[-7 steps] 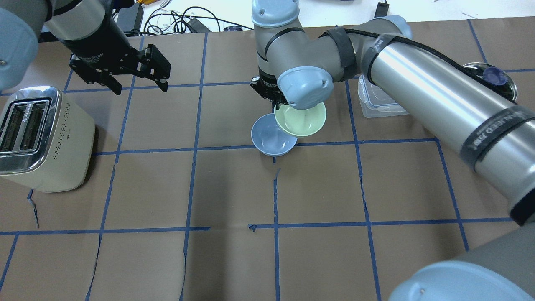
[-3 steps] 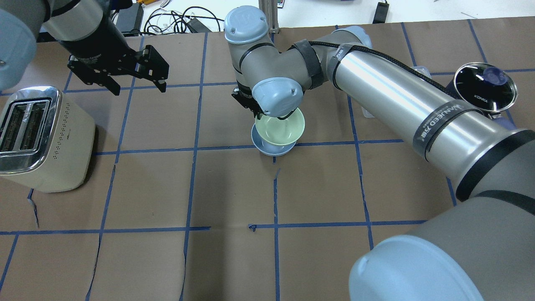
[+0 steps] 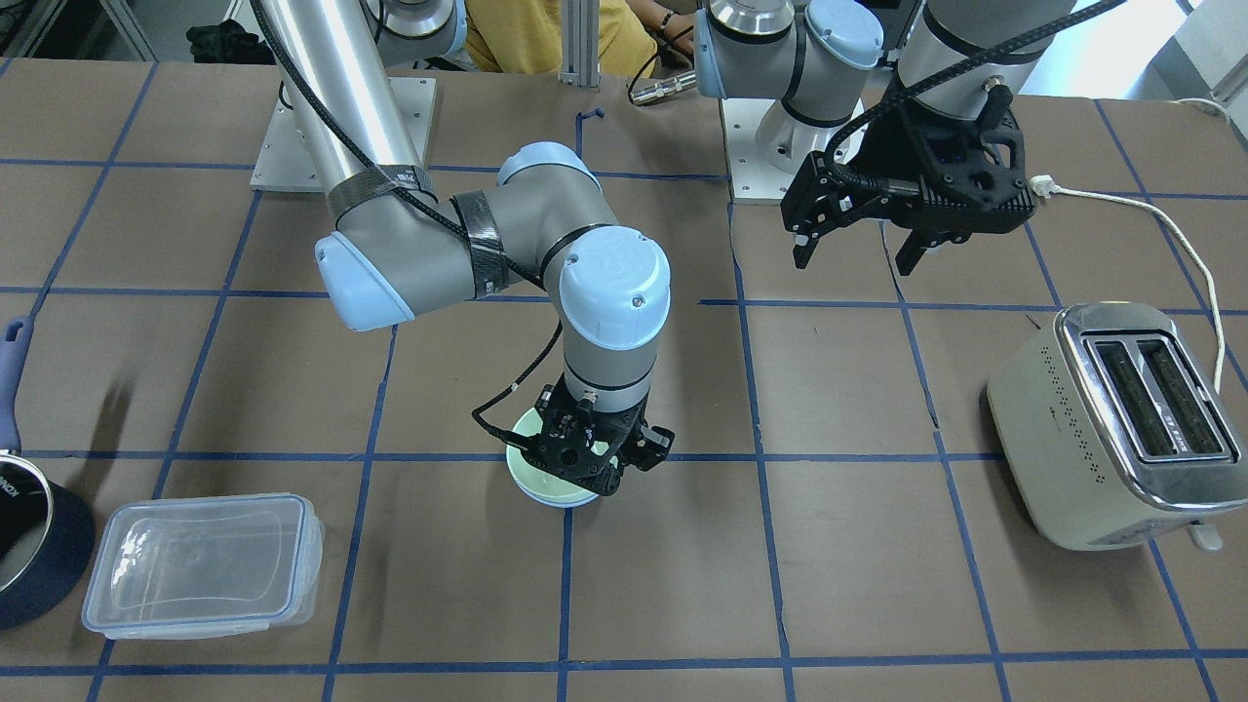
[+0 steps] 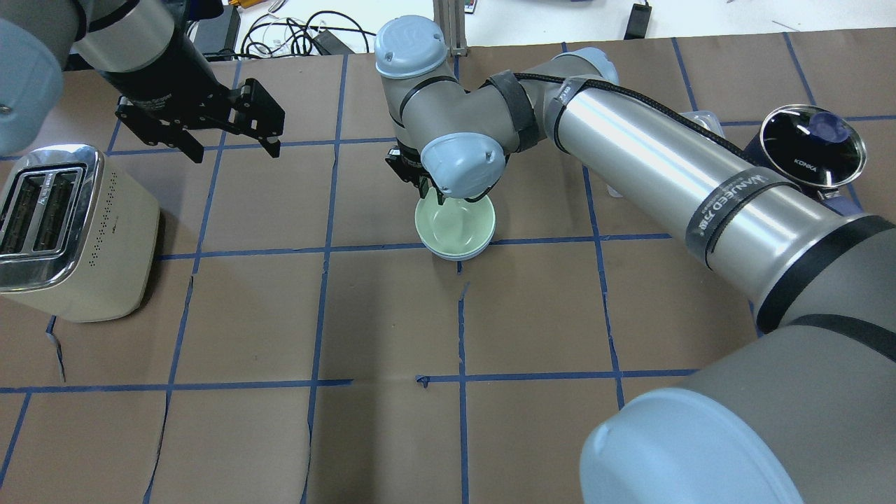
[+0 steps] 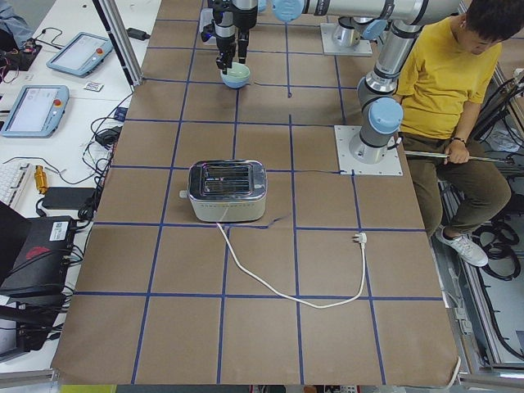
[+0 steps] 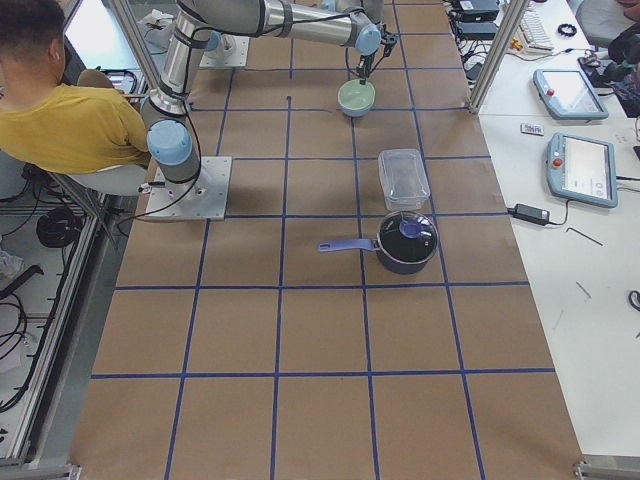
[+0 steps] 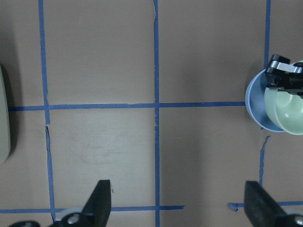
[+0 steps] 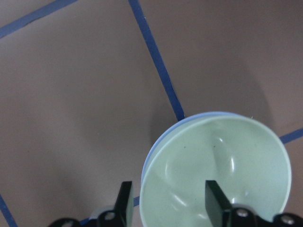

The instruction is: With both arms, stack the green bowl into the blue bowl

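- Points the right gripper (image 8: 165, 194) straight down at the green bowl (image 4: 455, 224), fingers parted and straddling its far rim, one inside and one outside, not pinching it.
- Has the green bowl seated inside the blue bowl (image 7: 254, 104), near the middle of the table (image 4: 392, 315), at a blue tape line (image 4: 280, 248); leaves only a thin blue crescent showing around the green rim.
- Stretches the right arm (image 4: 630, 154) long and low from the right, bent at the elbow, wrist turned down above the bowls.
- Hovers the left gripper (image 4: 233, 147) well apart at the far left, spread wide, holding nothing, above bare table.
- Wears a black band (image 4: 728, 203) round the right arm, with white lettering roughly "WANJEED", then characters too small to read.
- Reads "KONKA" on the lid of the dark saucepan (image 4: 812, 143) at the far right.
- Sets a cream toaster (image 4: 70, 231) at the left edge, its side mark too small to read, and a clear container (image 3: 200, 565) just beside the saucepan.
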